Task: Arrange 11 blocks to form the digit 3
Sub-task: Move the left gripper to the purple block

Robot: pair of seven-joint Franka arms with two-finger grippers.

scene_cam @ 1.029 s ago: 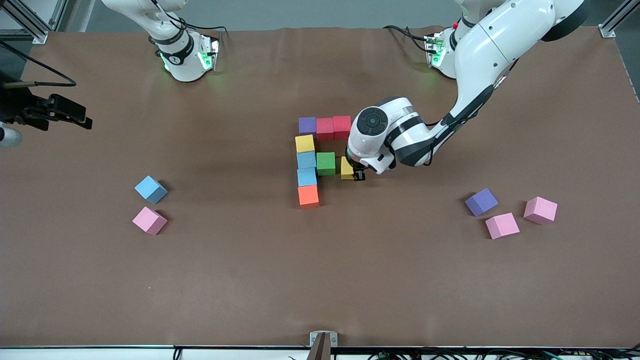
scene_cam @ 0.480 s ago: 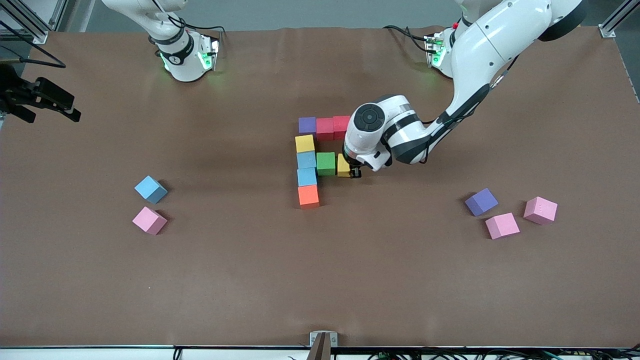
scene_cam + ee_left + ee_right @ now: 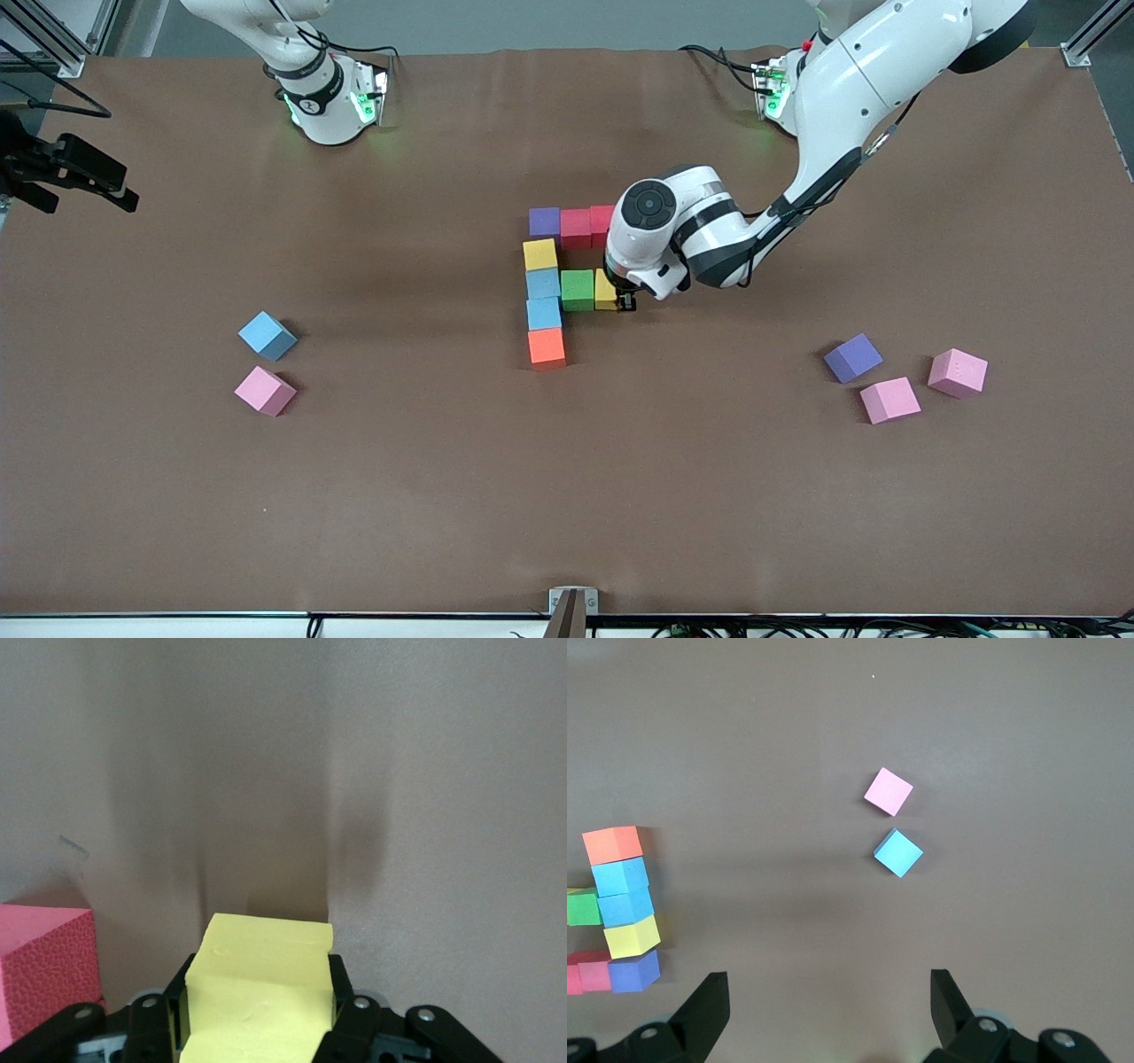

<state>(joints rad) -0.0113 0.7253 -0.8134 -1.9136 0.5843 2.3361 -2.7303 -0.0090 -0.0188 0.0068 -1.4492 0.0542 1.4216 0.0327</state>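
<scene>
Left claw [image 3: 622, 299] is closed on a yellow block [image 3: 606, 291], pads against 2 of its sides, down at the table [image 3: 443, 496]. That block sits just beside the green block [image 3: 577, 290], on the green block's left-arm side; whether they touch I cannot tell. In the left wrist view the yellow block [image 3: 257, 988] fills the space between the fingers [image 3: 350, 1014], with a red block [image 3: 44, 970] at the edge.

Landmark is the green block. It touches the light blue block [image 3: 543, 283] in the column on its right-arm side. Column runs yellow [image 3: 539, 254], light blue, light blue [image 3: 544, 314], orange [image 3: 547, 346], orange nearest the front camera. Farther from the camera than the green block is a bar of purple [image 3: 544, 221], red [image 3: 575, 228], red [image 3: 602, 220], the last partly hidden by the left arm.

Loose blocks: light blue [image 3: 267, 336] and pink [image 3: 265, 391] well toward the right arm's end; purple [image 3: 853, 357] and 2 pink [image 3: 889, 400] [image 3: 957, 372] well toward the left arm's end.

Right claw [image 3: 828, 1010] is spread wide, holding nothing, up over the right arm's end of the table, waiting.

No readable writing or labels.
</scene>
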